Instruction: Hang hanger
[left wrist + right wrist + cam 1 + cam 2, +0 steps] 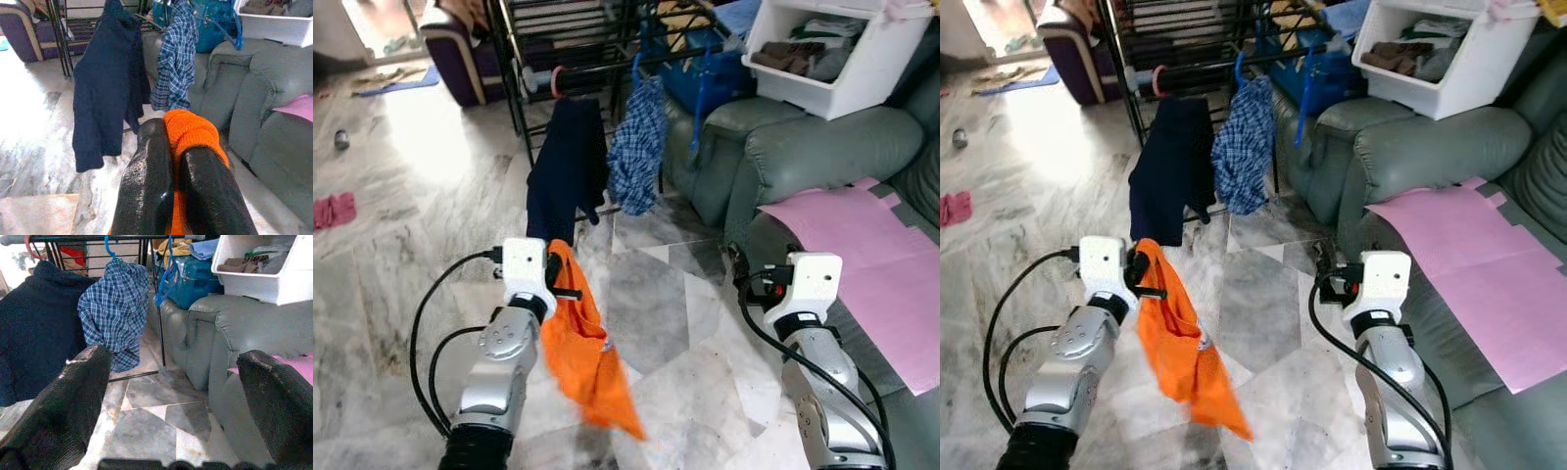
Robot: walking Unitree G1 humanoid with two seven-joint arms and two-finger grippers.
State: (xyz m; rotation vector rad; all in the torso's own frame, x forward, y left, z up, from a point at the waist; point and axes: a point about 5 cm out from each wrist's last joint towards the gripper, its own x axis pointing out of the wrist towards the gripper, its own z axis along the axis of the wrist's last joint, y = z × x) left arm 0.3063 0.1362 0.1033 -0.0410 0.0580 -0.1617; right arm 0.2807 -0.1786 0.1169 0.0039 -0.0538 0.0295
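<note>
Garment count: three. One orange garment (582, 348) sits between the left jaws; one navy garment (566, 166) and one plaid shirt (636, 147) hang ahead of both jaws. Bins: one white bin (847, 59). Pink sheets: one pink sheet (862, 255).

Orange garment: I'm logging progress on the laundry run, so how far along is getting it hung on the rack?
Already on the rack's rail: a navy top and a plaid shirt. In hand: the left gripper is shut on the orange garment, held low over the floor, short of the rack. The right gripper is open and empty. Left: carry it to the rail and hang it; its hanger isn't clearly visible.
</note>
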